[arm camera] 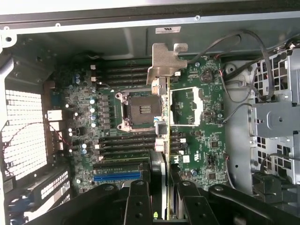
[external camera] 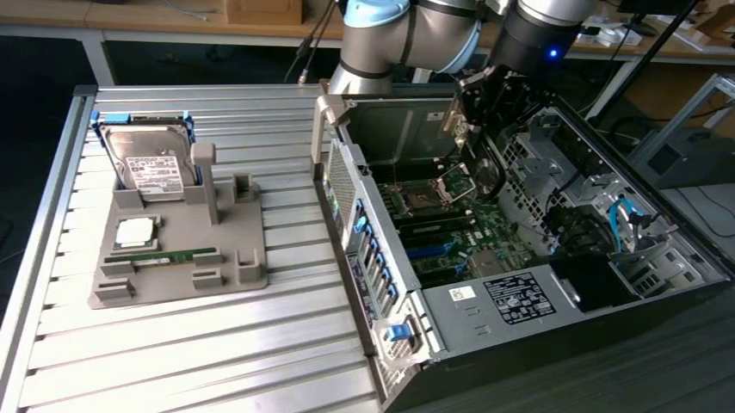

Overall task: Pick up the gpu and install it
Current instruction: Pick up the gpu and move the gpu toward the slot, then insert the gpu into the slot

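The gpu [arm camera: 167, 65] hangs edge-on over the motherboard [arm camera: 201, 108] inside the open computer case [external camera: 483, 297]. Its silver bracket points away from the wrist camera, and its thin edge runs back between my fingers [arm camera: 139, 201]. My gripper [arm camera: 165, 204] is shut on the card's rear part. In the exterior view the gpu [external camera: 450, 120] shows a black face, held by the gripper [external camera: 480, 112] above the case's far end, over the processor socket [external camera: 419, 200]. The card hangs above the board, clear of it.
A blue slot [arm camera: 117, 177] lies on the motherboard near my fingers. The drive cage [arm camera: 276, 117] and loose cables [arm camera: 234, 93] flank the board. On the slatted table, a grey fixture [external camera: 236, 275] holds a hard drive [external camera: 150, 163], a processor [external camera: 136, 232] and a green memory stick [external camera: 161, 256].
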`<state>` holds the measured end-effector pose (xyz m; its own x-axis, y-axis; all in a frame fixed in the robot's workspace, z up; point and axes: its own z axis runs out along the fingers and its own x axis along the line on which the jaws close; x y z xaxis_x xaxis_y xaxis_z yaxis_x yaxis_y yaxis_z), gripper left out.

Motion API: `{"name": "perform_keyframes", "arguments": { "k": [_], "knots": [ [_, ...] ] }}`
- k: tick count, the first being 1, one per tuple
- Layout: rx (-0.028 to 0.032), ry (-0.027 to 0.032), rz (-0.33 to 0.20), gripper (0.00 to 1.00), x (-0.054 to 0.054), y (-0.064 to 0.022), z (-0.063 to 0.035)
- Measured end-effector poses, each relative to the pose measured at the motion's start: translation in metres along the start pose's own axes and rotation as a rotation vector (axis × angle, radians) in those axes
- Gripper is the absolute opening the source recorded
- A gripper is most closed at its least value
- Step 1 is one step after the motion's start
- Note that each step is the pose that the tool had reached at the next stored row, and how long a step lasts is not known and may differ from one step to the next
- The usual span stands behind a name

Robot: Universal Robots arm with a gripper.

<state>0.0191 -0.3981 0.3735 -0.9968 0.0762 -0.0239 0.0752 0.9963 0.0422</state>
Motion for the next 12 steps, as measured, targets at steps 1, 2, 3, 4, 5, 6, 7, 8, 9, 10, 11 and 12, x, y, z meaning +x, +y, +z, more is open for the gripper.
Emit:
{"name": "perform_keyframes", "arguments": {
  "k": [1, 2, 3, 4, 5, 6, 7, 8, 9, 10, 11, 12],
  "knots": [
    [-0.0002, -0.0001, 0.000, 0.27, -0.0001, 0.0000, 0.0001],
    [-0.0002, -0.0001, 0.000, 0.27, -0.0001, 0.0000, 0.0001],
    [-0.0002, -0.0001, 0.000, 0.27, -0.0001, 0.0000, 0.0001],
    [-0.0002, -0.0001, 0.000, 0.27, -0.0001, 0.0000, 0.0001],
    [-0.0002, -0.0001, 0.000, 0.27, -0.0001, 0.0000, 0.0001],
    [-0.0002, -0.0001, 0.000, 0.27, -0.0001, 0.0000, 0.0001],
    [-0.0002, 0.0000, 0.000, 0.27, -0.0001, 0.0000, 0.0001],
    [-0.0002, -0.0001, 0.000, 0.27, -0.0001, 0.0000, 0.0001],
    [-0.0003, 0.0000, 0.000, 0.27, -0.0001, 0.0000, 0.0001],
    [-0.0002, -0.0001, 0.000, 0.27, -0.0001, 0.0000, 0.0001],
    [-0.0002, -0.0001, 0.000, 0.27, -0.0001, 0.0000, 0.0001],
    [-0.0002, -0.0001, 0.000, 0.27, -0.0001, 0.0000, 0.0001]
  ]
}}
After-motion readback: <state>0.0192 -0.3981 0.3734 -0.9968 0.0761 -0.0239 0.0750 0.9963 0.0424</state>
